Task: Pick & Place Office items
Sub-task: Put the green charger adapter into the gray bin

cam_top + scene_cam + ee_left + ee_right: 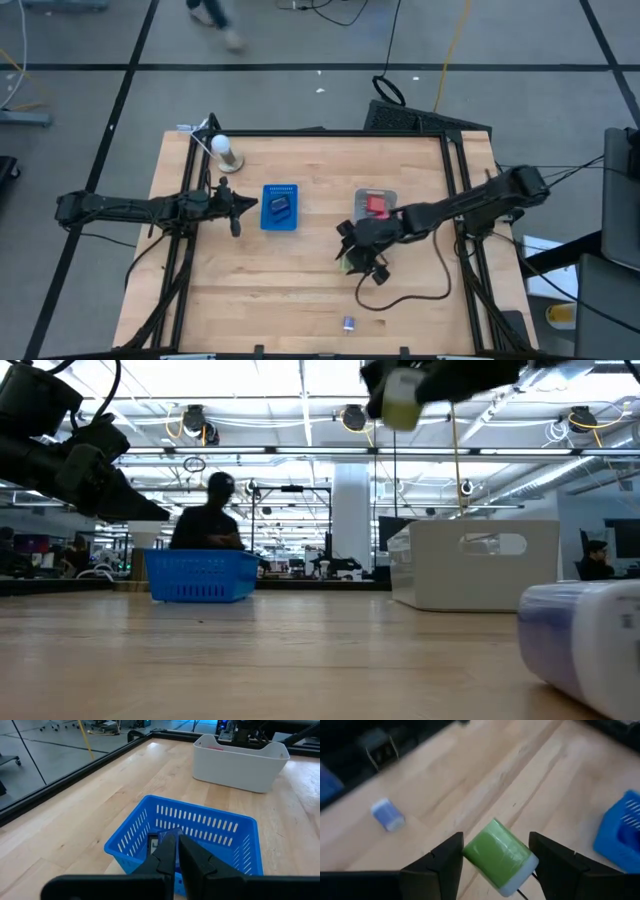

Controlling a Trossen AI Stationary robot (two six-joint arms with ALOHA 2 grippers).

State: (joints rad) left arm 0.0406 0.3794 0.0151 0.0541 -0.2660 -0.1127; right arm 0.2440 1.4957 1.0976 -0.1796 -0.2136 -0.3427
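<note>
Nearest the low camera, a small pale blue cylindrical piece lies on its side on the bare wood of the butcher-block table, well apart from the blue slotted plastic basket and toward the table's front edge; the right wrist view shows it too, blurred, alone on the planks.

Right of the blue basket, past a stretch of open tabletop, the right gripper hangs above the wood with a short green cylinder with a pale end clamped between its two dark fingers (the jaws stand fairly wide because the piece fills the gap). In the low view that green piece rides high, clear of the surface.

Just beyond it, farther from the basket, stands the white rectangular plastic bin, with something red inside; what the red thing is cannot be told.

On the basket's other side, the left gripper hovers just beside and above the basket's near wall, its fingers pressed narrow with nothing between them. Inside the basket a dark flat piece rests on the floor.

Behind the basket, toward the table's far left corner, a white ball on a small stand sits alone. Across the room beyond the table, a dark-clad person is partly hidden by the basket.
</note>
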